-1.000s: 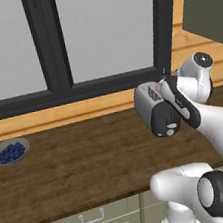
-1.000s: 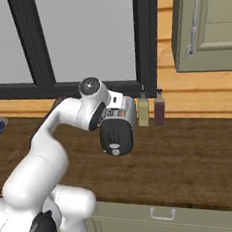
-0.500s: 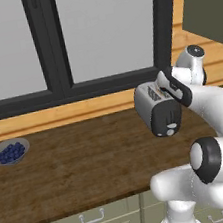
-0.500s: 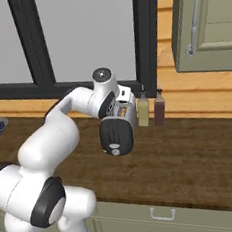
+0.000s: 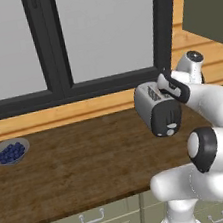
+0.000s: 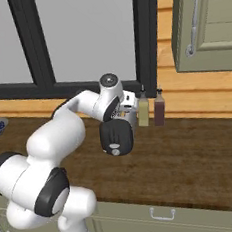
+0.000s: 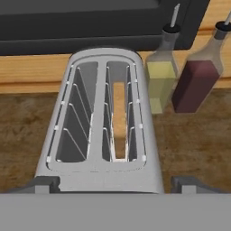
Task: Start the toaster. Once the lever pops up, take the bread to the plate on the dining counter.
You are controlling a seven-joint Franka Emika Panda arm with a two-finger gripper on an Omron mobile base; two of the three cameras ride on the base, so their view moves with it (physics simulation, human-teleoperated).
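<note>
Surface (image 5: 82,173): brown wood-grain, carrying the toaster.
Arm: bent over the toaster; earlier it stood lower and nearer.
Toaster (image 7: 101,122): below the tool.
Bread (image 7: 119,118): in the right slot.
Tool (image 7: 113,184): fingers apart, earlier together.

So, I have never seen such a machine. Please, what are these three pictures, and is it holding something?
It is a white robot arm on a base that can drive, in a rendered kitchen. Two pictures come from cameras behind the arm, left and right. The third looks down from the hand. Its tool is open above the silver toaster and holds nothing. One slice of bread sits in the toaster's right slot. The toaster stands on a wooden counter. Beside it stand two bottles, yellow and dark red. A grey bowl of blueberries is further left.
</note>
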